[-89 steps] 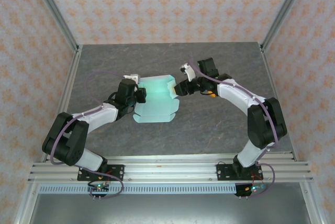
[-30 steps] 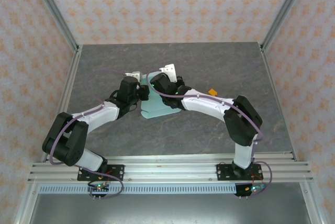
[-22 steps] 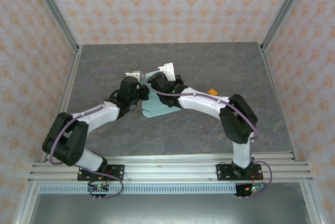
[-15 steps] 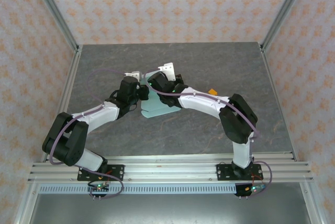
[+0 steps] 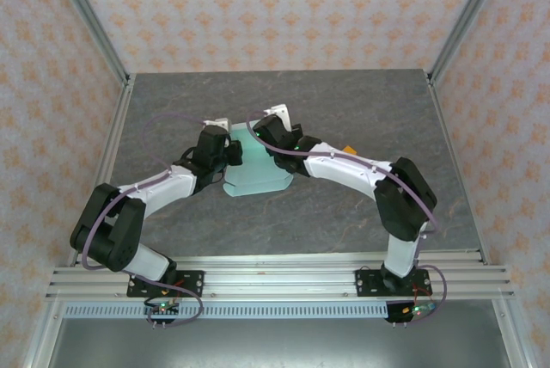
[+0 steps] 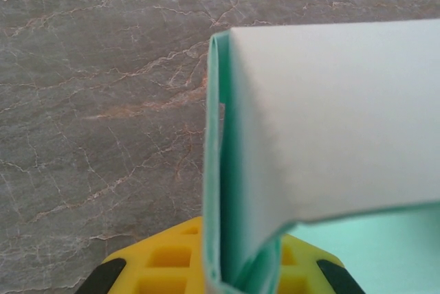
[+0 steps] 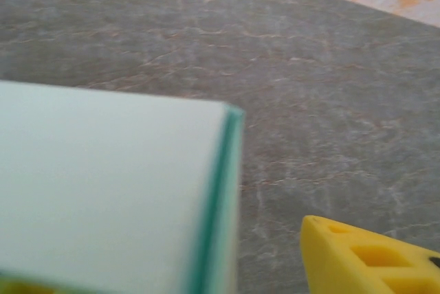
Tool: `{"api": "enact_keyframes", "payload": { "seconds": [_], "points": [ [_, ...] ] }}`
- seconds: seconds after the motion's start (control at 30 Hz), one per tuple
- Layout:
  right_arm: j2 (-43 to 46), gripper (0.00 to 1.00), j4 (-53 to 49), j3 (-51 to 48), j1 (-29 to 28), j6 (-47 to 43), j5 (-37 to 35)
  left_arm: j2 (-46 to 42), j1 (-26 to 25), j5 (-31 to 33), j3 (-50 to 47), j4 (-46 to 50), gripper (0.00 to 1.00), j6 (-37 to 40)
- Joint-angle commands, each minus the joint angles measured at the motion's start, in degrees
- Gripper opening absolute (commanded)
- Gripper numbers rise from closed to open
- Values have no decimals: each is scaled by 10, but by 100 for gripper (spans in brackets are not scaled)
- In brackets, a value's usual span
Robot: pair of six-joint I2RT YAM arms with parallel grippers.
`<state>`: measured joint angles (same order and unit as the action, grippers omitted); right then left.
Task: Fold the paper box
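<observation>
Gripping, left gripper point(image 5: 231, 152): jaws together, clamped on the left edge of the paper box point(image 5: 258, 177); the left wrist view has the doubled card pinched between the yellow fingers point(image 6: 165, 263).
Right gripper point(image 5: 257, 134): jaws apart, holding nothing; one yellow finger point(image 7: 364, 253) stands clear of the card's edge with bare table point(image 5: 361, 101) between. The other is mostly hidden behind the card, so it probably straddles that edge.
Box position: mid-table, folded over on itself, its far end at the right gripper and the rest lying toward the arm bases.
Axis: the fold line runs straight away from the left fingers.
Nearer arm: both are close; the right is the free one.
Around: orange piece point(image 5: 348, 150), well apart to the right.
In the way: I judge only the two grippers crowding each other.
</observation>
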<state>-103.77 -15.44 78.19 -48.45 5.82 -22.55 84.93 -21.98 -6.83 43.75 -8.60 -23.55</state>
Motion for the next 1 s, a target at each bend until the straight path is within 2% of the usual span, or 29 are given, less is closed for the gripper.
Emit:
{"api": "enact_keyframes", "payload": {
  "seconds": [0.0, 0.13, 0.27, 0.43, 0.6, 0.77, 0.97],
  "points": [
    [28, 65, -3, -8, -2, 11, 65, 11, 1, 14, 23, 15, 0, 5],
    [60, 71, -16, -18, -2, 10, 92, 16, 1, 28, 36, 46, 0, 24],
    [135, 75, -27, -51, -2, 2, 130, 22, 5, 30, 56, 106, 0, 51],
    [199, 75, -48, -74, 8, -3, 146, 35, 5, -11, 104, 252, 0, 93],
    [249, 75, -35, -125, 42, 10, 183, 35, 5, -56, 150, 402, 0, 142],
    [291, 75, -20, -194, 52, 21, 178, 50, 9, -49, 212, 541, 0, 196],
    [299, 75, -24, -240, 56, 44, 185, 110, 10, -24, 292, 638, 0, 232]
  ]
}}
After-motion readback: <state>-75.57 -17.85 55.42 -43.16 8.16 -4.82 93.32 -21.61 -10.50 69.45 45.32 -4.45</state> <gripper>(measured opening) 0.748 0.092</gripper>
